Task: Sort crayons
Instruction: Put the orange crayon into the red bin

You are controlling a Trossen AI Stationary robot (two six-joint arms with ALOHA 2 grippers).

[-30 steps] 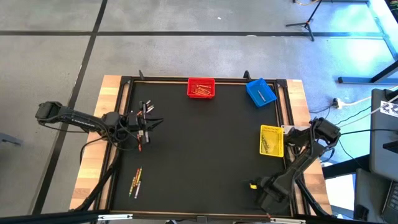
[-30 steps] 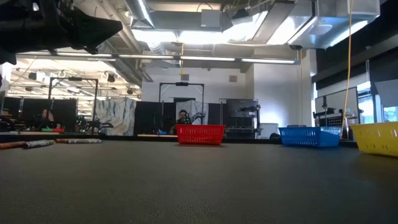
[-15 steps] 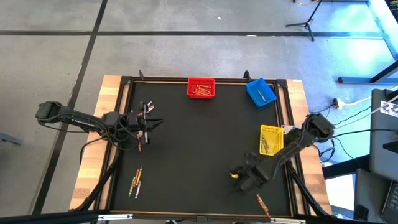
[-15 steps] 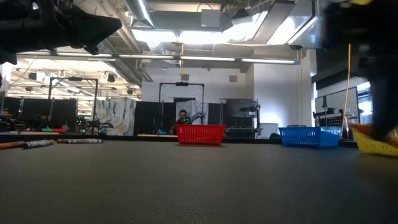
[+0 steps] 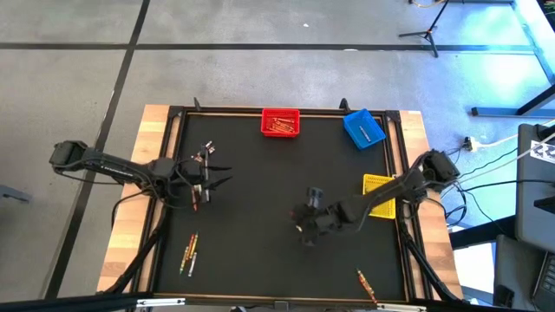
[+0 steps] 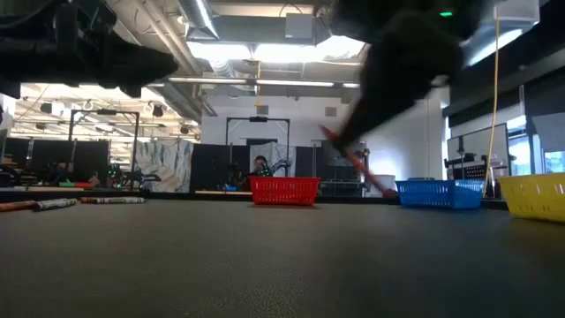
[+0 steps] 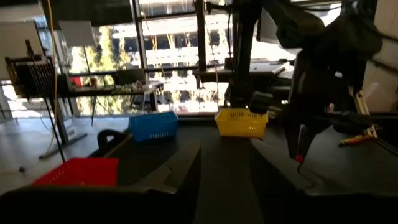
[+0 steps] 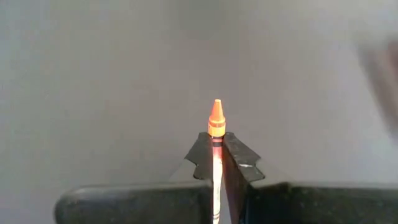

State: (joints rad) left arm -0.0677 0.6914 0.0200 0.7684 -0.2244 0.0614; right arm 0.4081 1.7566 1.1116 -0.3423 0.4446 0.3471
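My right gripper [image 5: 303, 228] hangs over the middle of the black mat, shut on an orange-red crayon [image 8: 215, 121]. That crayon shows as a red slanting stick [image 6: 357, 163] in the low view. My left gripper [image 5: 218, 178] is over the mat's left part, level and open, with nothing between its fingers [image 7: 224, 165]. Loose crayons lie flat on the mat: a few beside the left gripper [image 5: 205, 153], a few at the near left [image 5: 190, 252], a few at the near right [image 5: 365, 282]. The red bin [image 5: 280, 123] holds several crayons. My right gripper pinches the crayon between its two fingers [image 8: 239, 158], with the crayon lying along them. The pointed tip [image 8: 215, 112] sticks out past the fingertips. The fingers slant down from the table's right side. The crayon is lifted clear of the mat.
A blue bin [image 5: 363, 128] stands at the far right and a yellow bin [image 5: 378, 192] at the right edge, close to the right arm. The mat has a raised frame [image 5: 173, 139] around it. Beyond the far edge are room fittings and a person.
My right gripper has swung from the near right corner toward the middle of the mat, rising and rolling as it went, and has stayed shut. My left gripper has opened its fingers in place and tipped slightly.
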